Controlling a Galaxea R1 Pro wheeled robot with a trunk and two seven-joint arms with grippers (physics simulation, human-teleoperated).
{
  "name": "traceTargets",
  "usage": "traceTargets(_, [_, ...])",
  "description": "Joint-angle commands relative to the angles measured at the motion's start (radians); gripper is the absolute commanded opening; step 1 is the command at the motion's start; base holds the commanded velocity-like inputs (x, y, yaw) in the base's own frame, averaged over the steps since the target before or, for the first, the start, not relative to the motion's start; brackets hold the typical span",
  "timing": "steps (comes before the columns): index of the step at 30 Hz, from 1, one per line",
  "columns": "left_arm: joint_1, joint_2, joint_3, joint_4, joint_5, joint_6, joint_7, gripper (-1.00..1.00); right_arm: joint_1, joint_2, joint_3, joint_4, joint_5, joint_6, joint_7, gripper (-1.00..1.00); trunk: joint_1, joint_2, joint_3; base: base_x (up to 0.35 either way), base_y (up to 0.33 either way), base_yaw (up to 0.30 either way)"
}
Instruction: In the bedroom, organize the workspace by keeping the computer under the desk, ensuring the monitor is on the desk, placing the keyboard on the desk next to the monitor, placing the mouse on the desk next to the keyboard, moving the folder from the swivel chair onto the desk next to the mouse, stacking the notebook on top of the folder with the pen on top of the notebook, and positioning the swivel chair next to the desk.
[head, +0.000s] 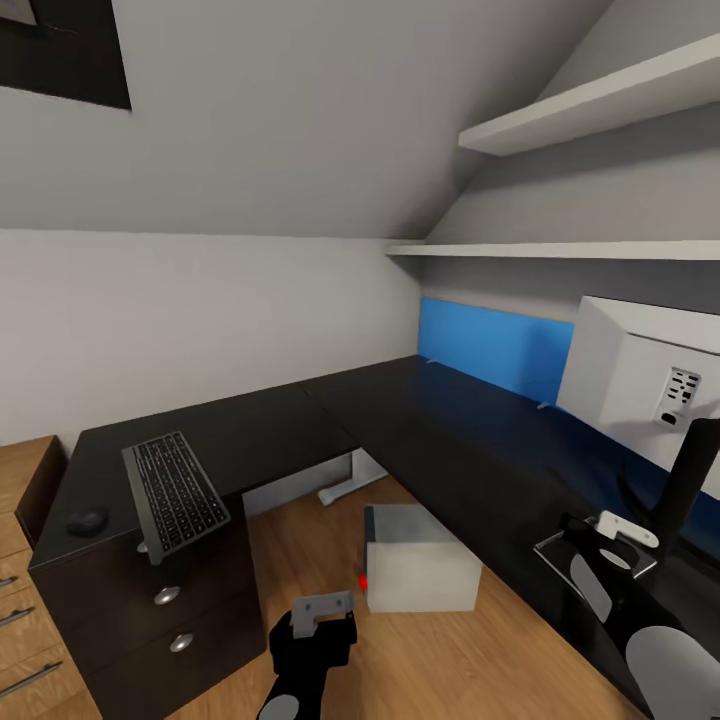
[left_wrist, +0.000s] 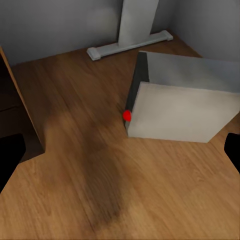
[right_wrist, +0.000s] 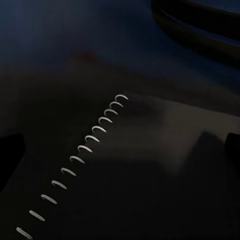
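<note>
A: How far is the work now?

B: The keyboard lies on the left wing of the desk, with one corner over the front edge, and the mouse sits just beside it. The monitor stands on the right wing, its white back toward the camera, so keyboard and monitor are well apart. I judge that this part is not finished.

A: And the computer?

B: It stands on the wood floor in the corner of the L, near the desk leg, its red light facing the drawers. It looks more beside the desk than under it, so maybe a push is needed.

A: What do the arms do?

B: The left gripper hangs low over the floor in front of the computer. Its fingers are spread and hold nothing. The right gripper is over the desk near the monitor stand. In its wrist view the fingers are also apart, above a dark notebook with a white wire spiral lying flat on the desk.

A: So the notebook is already on the desk. What is left?

B: Folder, pen and chair I cannot find here, so the stack and the chair are, I think, not yet done.
</note>
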Motion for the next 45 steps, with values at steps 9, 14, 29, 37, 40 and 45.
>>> traceTargets(9, [-0.001, 0.002, -0.002, -0.001, 0.006, 0.003, 0.006, 1.00, 0.000, 0.004, 0.005, 0.035, -0.022, -0.005, 0.000, 1.00, 0.000, 0.000, -0.001, -0.140, 0.126, 0.000])
traceTargets(14, [-0.001, 0.002, -0.002, -0.001, 0.006, 0.004, 0.006, 1.00, 0.000, 0.006, 0.007, 0.034, -0.022, -0.005, 0.000, 1.00, 0.000, 0.000, -0.001, -0.122, 0.083, 0.000])
traceTargets(29, [-0.001, 0.002, -0.002, -0.001, 0.006, 0.003, 0.006, 1.00, 0.000, 0.007, 0.019, 0.033, -0.022, -0.005, 0.001, 1.00, 0.000, 0.000, -0.001, -0.080, 0.064, 0.000])
traceTargets(37, [-0.001, 0.002, -0.002, -0.001, 0.006, 0.003, 0.006, 1.00, 0.000, 0.007, 0.019, 0.033, -0.022, -0.005, 0.001, 1.00, 0.000, 0.000, -0.001, -0.046, 0.038, 0.000])
traceTargets(40, [-0.001, 0.002, -0.002, -0.001, 0.006, 0.004, 0.006, 1.00, 0.000, 0.008, 0.019, 0.033, -0.022, -0.005, 0.001, 1.00, 0.000, 0.000, -0.001, -0.027, 0.020, 0.000])
traceTargets(45, [-0.001, 0.002, -0.002, -0.001, 0.007, 0.004, 0.006, 1.00, 0.000, 0.007, 0.019, 0.033, -0.022, -0.005, 0.001, 1.00, 0.000, 0.000, -0.001, -0.186, 0.079, 0.000])
